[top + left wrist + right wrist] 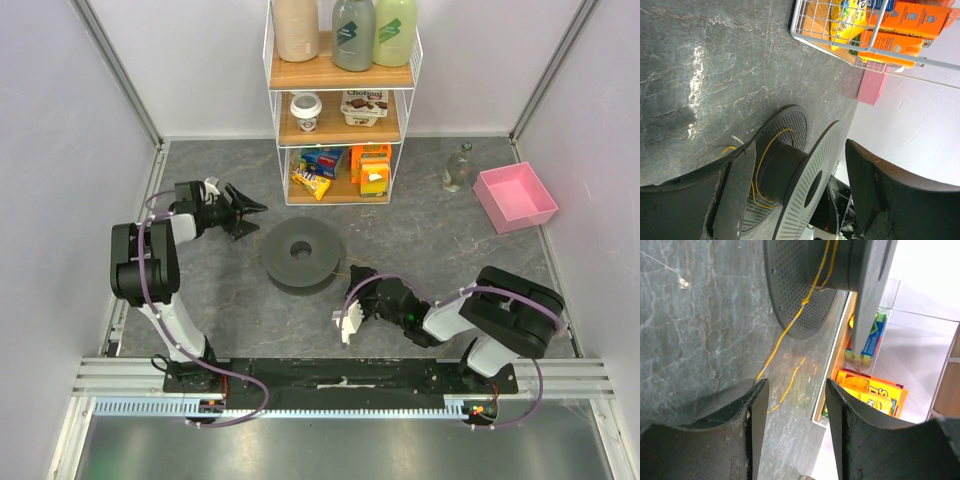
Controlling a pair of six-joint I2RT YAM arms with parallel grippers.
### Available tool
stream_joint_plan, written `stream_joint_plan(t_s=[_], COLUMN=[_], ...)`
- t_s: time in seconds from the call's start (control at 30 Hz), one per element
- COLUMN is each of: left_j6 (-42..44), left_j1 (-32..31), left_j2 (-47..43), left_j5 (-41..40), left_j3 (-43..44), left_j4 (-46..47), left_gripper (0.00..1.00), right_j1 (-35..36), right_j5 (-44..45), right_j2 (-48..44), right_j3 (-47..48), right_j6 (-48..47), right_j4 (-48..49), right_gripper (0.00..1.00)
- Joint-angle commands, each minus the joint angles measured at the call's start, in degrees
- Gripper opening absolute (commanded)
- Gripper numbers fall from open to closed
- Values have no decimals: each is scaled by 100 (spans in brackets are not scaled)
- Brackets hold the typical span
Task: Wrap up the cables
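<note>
We see the dark grey spool lying flat on the grey table, in front of the wire shelf; the thin yellow cable sits in a few loose turns round its core and trails off the flange onto the table; our left gripper stands spread wide beside the spool, holding nothing; our right gripper is parted too and empty, the cable's loose stretch lying on the table before its gap.
</note>
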Motion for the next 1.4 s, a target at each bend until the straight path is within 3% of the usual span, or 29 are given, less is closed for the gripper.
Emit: stream_joint_plan(t_s=[0.0, 0.63, 0.73, 0.77, 0.83, 0.97, 1.17, 1.37], left_j6=[429, 1008, 1289, 1429, 1650, 2343, 3644, 4163], left_j1=[110, 435, 610, 672, 813, 919, 910, 901], left_j2=[-321, -751, -1006, -1085, -1269, -1717, -2113, -2869], left_j5=[1, 185, 202, 237, 281, 299, 124, 246], left_j3=[114, 263, 421, 465, 527, 816, 1624, 1538], left_j4=[-174, -789, -1201, -1377, -1702, -2632, -4364, -4569], left_gripper=[78, 79, 79, 88, 94, 98, 99, 99], right_j1=[26, -343, -475, -501, -589, -721, -932, -1248], right_j5=[-62, -106, -98, -80, -63, 183, 464, 308], right_j2=[-435, -2175, -2658, -2842, -3229, -3722, -3891, -3126], right_j3=[-51, -95, -15, 28, 142, 450, 1442, 2480], right_j6=[109, 1102, 1348, 1436, 1629, 2148, 3579, 5504], right_j4=[-447, -2362, -2864, -3065, -3452, -4076, -5193, -6230], right_gripper=[56, 61, 70, 73, 82, 94, 91, 81])
